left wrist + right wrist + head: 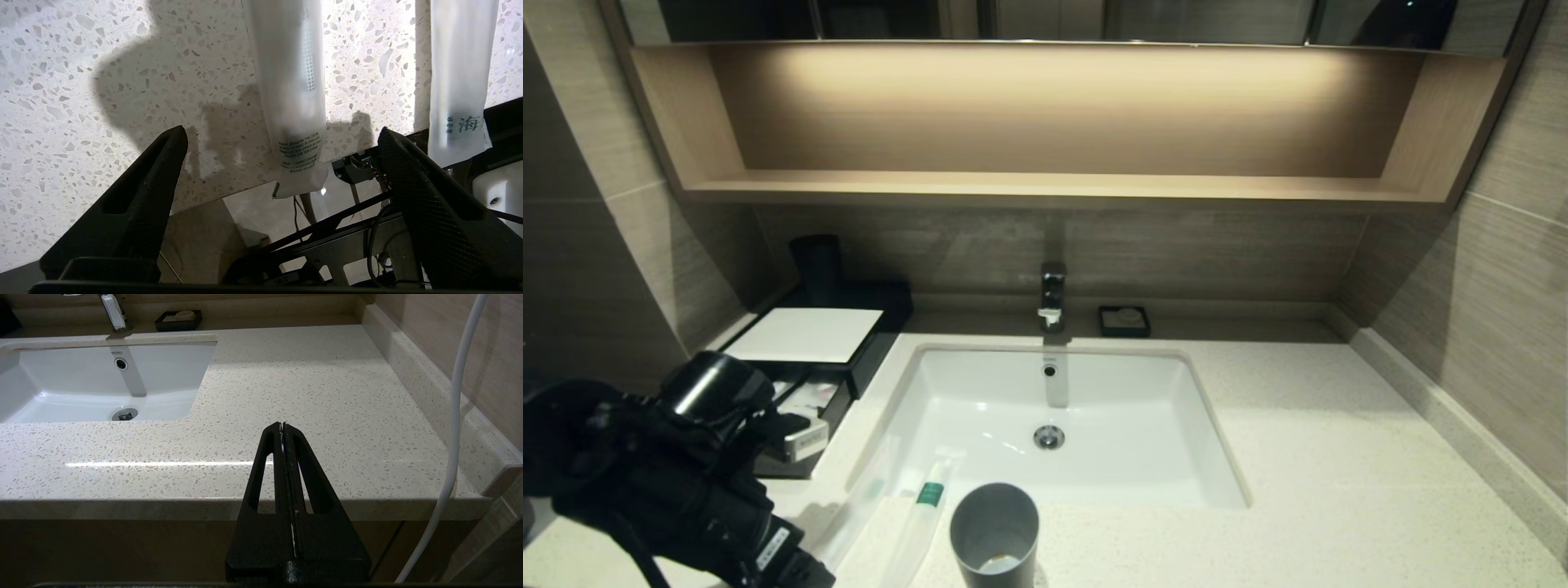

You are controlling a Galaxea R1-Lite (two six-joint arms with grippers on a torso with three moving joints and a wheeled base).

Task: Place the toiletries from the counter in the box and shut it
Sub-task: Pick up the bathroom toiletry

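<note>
Two long clear-white packets lie side by side on the speckled counter (1298, 457), in front of the sink's left corner. One is plain (866, 500) and the other carries a green band (929, 492). In the left wrist view my left gripper (282, 131) is open above the counter's front edge. The plain packet's (292, 102) end overhangs that edge between the spread fingers (155, 183), untouched. The second packet (457, 81) lies beyond one finger. The black box (882, 314) with its white top panel (805, 333) stands back left, its drawer (809, 408) pulled out. My right gripper (282, 425) is shut and empty by the counter's front right edge.
A grey cup (995, 535) stands upright just right of the packets. The white sink basin (1054, 408) fills the middle, with the faucet (1052, 294) and a small black soap dish (1124, 320) behind it. A dark cylinder (817, 265) stands behind the box.
</note>
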